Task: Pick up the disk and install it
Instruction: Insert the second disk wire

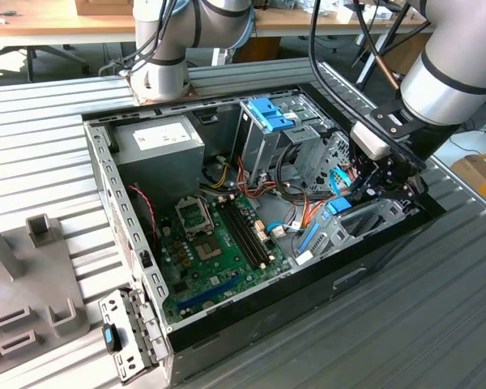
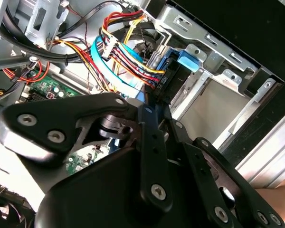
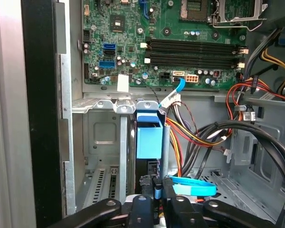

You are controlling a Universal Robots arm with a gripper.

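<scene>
1. One open dark-grey metal computer case [image 1: 120,203], flat on a ribbed grey metal table [image 1: 405,340], walling the claw in.
2. Green motherboard [image 3: 133,28], well beyond the fingertips.
3. Black two-fingered claw [image 3: 157,191], lowered into the grey drive bay, pinched together on a blue edge.
4. Flat black hard disk in a bright blue plastic carrier [image 3: 148,137], on edge in that bay, directly ahead of the fingertips and gripped by them.
5. Light-blue flat cable [image 3: 192,186], just beside the claw.

Computer case [image 1: 105,186]: dull grey sheet metal. Disk [image 3: 148,135] carrier: smooth bright blue plastic. Hand [image 3: 156,192]: matt black metal. Counter [image 1: 49,138]: ribbed grey metal.
</scene>
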